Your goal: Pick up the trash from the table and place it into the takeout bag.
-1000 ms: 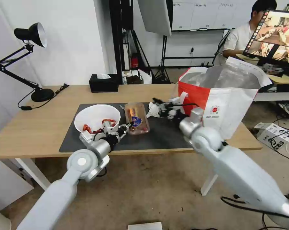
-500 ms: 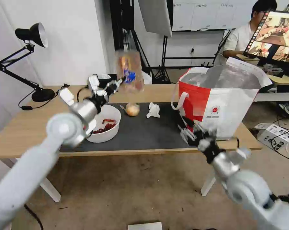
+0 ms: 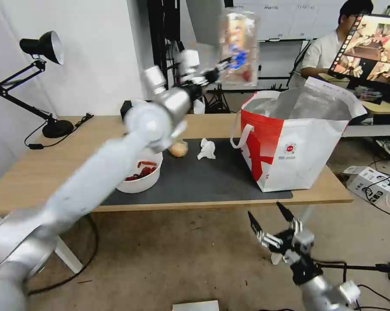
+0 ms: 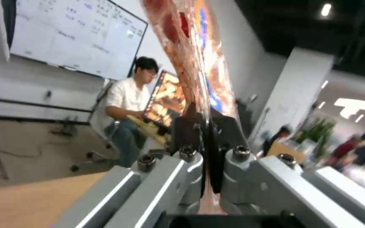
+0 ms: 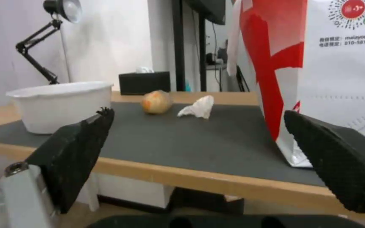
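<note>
Our left gripper [image 3: 221, 67] has swung the tray [image 3: 238, 47] off the mat and up high; it is now pinched shut on the tray's edge, just short of the bag [image 3: 298, 142] mouth. Our right gripper [image 3: 272, 222] has drawn back in front of the table's [image 3: 39, 177] front edge, its fingers spread wide and holding nothing. So one item is nearly bagged. The bowl [image 3: 141, 177], lump [image 3: 178, 149] and tissue [image 3: 206, 149] remain on the mat [image 3: 203, 181]. A lamp [image 3: 39, 47] stands at the table's left end.
</note>
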Tool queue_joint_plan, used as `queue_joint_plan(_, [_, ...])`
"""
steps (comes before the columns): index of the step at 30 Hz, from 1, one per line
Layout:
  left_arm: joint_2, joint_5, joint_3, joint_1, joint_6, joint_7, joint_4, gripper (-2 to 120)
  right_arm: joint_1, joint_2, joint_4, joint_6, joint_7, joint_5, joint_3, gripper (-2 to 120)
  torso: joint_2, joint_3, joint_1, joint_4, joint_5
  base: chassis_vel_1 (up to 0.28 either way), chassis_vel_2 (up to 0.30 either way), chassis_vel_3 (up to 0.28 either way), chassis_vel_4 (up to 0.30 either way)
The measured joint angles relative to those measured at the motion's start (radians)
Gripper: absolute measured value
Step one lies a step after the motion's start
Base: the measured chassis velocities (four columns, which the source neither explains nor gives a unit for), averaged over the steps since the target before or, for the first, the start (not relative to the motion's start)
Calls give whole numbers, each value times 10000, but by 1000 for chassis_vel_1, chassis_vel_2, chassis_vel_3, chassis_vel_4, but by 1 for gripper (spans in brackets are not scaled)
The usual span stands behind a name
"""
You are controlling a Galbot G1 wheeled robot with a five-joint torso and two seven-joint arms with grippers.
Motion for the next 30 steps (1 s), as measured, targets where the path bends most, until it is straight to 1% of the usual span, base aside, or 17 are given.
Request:
queue_joint_plan(1, [-556, 765, 492, -220, -87, -103, 608, 0, -78, 146, -4, 24, -14, -177, -51, 100, -1, 1, 0, 0, -2, 0, 0, 0, 0])
queue_joint_plan(2, [-556, 765, 492, -220, -87, -103, 608, 0, -78, 146, -4, 24, -14, -177, -51, 100, -1, 1, 0, 0, -2, 0, 0, 0, 0])
queue_joint_plan(4, [-1280, 1851, 1137, -366, -242, -123, 1462, 0, -124, 326, -2, 27, -18, -428, -175, 100, 0, 1, 1, -3, -1, 0, 0, 0, 0])
queue_joint_plan(5, [-1280, 1851, 1137, -366, -242, -123, 1462, 0, -124, 326, -2, 27, -18, -428, -175, 100, 0, 1, 1, -3, -1, 0, 0, 0, 0])
queue_joint_plan(6, [-1601, 2435, 1441, -390, -322, -93, 1910, 0, -129, 397, 0, 26, -18, -522, -250, 100, -1, 1, 1, -2, 0, 0, 0, 0, 0])
queue_joint_plan(8, [-1921, 3165, 1764, -388, -410, 70, 2399, 0, -130, 460, 5, 17, -18, -608, -325, 100, -1, 2, 2, -1, -2, 0, 0, 0, 0])
queue_joint_plan(11, [-2122, 3484, 1942, -320, -424, 271, 2669, 0, -116, 483, -12, -3, -17, -634, -356, 100, -1, 1, 1, 3, -5, 0, 0, 0, 0])
queue_joint_plan(15, [-2165, 3501, 1989, -261, -408, 508, 2739, 0, -79, 480, -98, -22, -7, -633, -359, 100, -1, 1, 1, 2, -4, 0, 0, 0, 0])
queue_joint_plan(17, [-2058, 3320, 1996, -217, -301, 1015, 2743, 0, 3, 436, -223, -55, 5, -615, -394, 100, -1, 1, 2, 2, -5, 0, 0, 0, 0])
queue_joint_plan(20, [-1903, 2889, 1985, -205, -90, 1261, 2607, 1, 127, 388, -319, -97, 25, -582, -469, 100, -1, 1, 1, 5, -5, 0, 0, 0, 0])
queue_joint_plan(21, [-1874, 2785, 1983, -194, -55, 1292, 2585, 5, 178, 370, -349, -124, 39, -561, -494, 100, -1, 1, 1, 4, -5, 0, 0, 0, 0])
queue_joint_plan(22, [-1874, 2785, 1983, -194, -55, 1292, 2585, 5, 178, 370, -349, -124, 39, -561, -494, 100, -1, 1, 1, 4, -5, 0, 0, 0, 0])
queue_joint_plan(24, [-1834, 2546, 1983, -165, -17, 1310, 2590, 15, 248, 343, -388, -240, 61, -516, -559, 100, -1, 1, 2, 4, -5, 0, 0, 0, 0])
queue_joint_plan(25, [-1834, 2546, 1983, -165, -17, 1310, 2590, 15, 248, 343, -388, -240, 61, -516, -559, 100, -1, 1, 2, 4, -5, 0, 0, 0, 0])
queue_joint_plan(27, [-1844, 2305, 1951, -151, 10, 1307, 2649, 27, 299, 334, -442, -305, 69, -495, -636, 100, -1, 1, 2, 1, -5, 0, 0, 0, 0])
queue_joint_plan(28, [-1844, 2305, 1951, -151, 10, 1307, 2649, 27, 299, 334, -442, -305, 69, -495, -636, 100, -1, 1, 2, 1, -5, 0, 0, 0, 0])
queue_joint_plan(30, [-1801, 2229, 1936, -152, 18, 1291, 2627, 36, 382, 247, -521, -385, 75, -444, -703, 100, -1, 1, 1, 0, -5, 0, 0, 0, 0])
